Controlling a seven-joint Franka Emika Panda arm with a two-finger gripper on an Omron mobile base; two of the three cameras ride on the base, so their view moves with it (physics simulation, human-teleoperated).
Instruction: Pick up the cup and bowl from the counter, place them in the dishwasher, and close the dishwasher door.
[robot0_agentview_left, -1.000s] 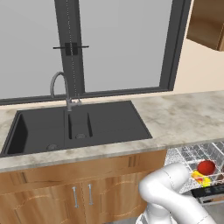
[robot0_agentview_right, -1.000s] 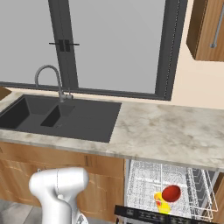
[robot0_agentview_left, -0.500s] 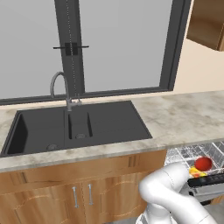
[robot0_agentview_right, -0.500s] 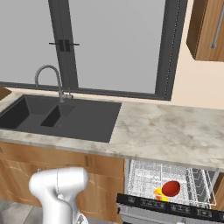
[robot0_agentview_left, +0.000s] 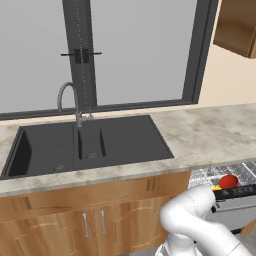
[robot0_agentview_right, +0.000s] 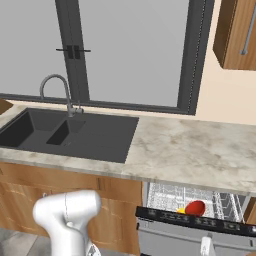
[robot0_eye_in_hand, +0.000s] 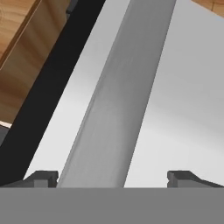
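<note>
Bowls: one, the red bowl (robot0_agentview_right: 195, 207), lying in the white wire rack (robot0_agentview_right: 165, 196) of the dishwasher (robot0_agentview_right: 192, 220); in the left base view it shows as a red round (robot0_agentview_left: 228, 181) just behind the door's dark top edge.
Cups: one, the yellow cup (robot0_agentview_right: 180, 211), just beside the bowl in the same rack; only a sliver of yellow shows above the door edge, and a small yellow spot (robot0_agentview_left: 217, 188) shows in the left base view.
Dishwasher door: one grey panel (robot0_agentview_right: 190, 240), partly raised, its black control strip (robot0_agentview_right: 197, 220) facing up and the rack visible behind it.
Door handle: one silver bar (robot0_eye_in_hand: 118, 96), running lengthwise up the hand view across the pale grey door face.
Fingers: two dark tips (robot0_eye_in_hand: 41, 178), spread wide to either side of the bar, holding nothing; whether they touch the door cannot be told.
Surface: one long beige-grey marbled counter (robot0_agentview_right: 200, 150), bare to the right of the sink.
Sink: one black double basin (robot0_agentview_left: 85, 145) set in the surface, with one curved grey tap (robot0_agentview_left: 67, 100) behind it.
Cabinets: wooden doors (robot0_agentview_left: 90, 220) below the surface, two slim metal handles visible; one wooden wall cabinet (robot0_agentview_right: 237, 32) at upper right.
Room: a large window (robot0_agentview_right: 130, 50) with dark frame above the sink, cream wall beside it.
</note>
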